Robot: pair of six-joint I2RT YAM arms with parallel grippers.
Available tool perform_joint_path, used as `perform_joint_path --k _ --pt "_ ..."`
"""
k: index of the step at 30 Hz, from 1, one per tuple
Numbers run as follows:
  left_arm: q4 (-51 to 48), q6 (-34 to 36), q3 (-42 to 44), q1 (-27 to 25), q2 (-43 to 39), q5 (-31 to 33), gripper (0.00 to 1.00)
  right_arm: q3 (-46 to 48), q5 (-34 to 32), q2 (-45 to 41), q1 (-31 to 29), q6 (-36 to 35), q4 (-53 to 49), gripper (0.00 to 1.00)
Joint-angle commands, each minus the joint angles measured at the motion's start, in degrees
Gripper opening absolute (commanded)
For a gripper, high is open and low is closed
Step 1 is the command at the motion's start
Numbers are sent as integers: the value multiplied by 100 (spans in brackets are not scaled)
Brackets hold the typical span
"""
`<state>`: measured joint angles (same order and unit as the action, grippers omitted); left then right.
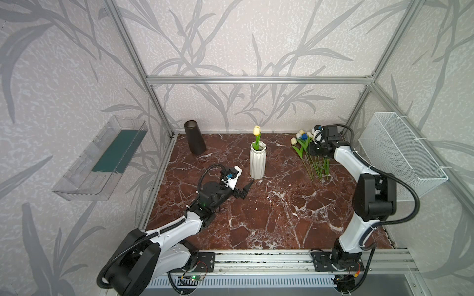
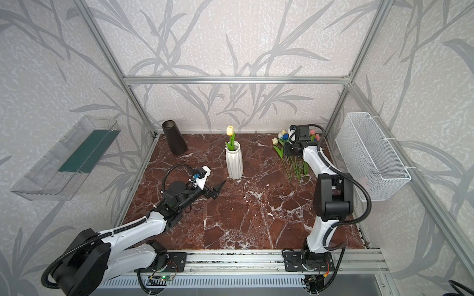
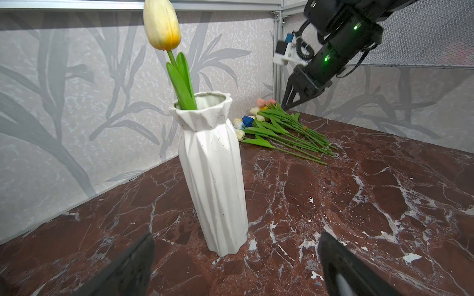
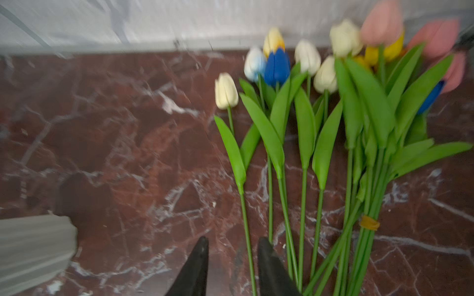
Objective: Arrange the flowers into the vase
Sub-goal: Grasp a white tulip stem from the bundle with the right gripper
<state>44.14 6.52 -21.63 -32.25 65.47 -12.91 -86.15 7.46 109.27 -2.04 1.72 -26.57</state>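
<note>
so the left pincer sat wide open by the vase holding one tulip, right pincer hung narrowly parted, empty, over the flowers on the bench.

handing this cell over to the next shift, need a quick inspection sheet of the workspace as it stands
surface: red-brown marble-look table, white veining
job's things: white vase upright with one yellow tulip in it; remaining flowers lie flat at the far right, some tied by a band
clutter: dark tapered vase at back left
grippers: left gripper open, empty, near the white vase's foot; right gripper open, jaws well above the cream tulip stem
cables: black hoses loop off both arms; thin wires at the front rail
surroundings: clear tray on left wall, wire basket on right wall
</note>
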Motion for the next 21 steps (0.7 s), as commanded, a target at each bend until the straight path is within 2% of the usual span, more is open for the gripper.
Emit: perform_joint_path --k 1,12,21 --pt "39 69 -195 -35 79 -114 99 -531 24 418 -68 -240 -1162 32" --pt "51 77 -5 -36 1 1 99 -1888 -241 1827 -164 -282 -1738 35" --pt "230 42 45 -36 6 49 100 -2682 -452 2532 -165 -298 -2160 36"
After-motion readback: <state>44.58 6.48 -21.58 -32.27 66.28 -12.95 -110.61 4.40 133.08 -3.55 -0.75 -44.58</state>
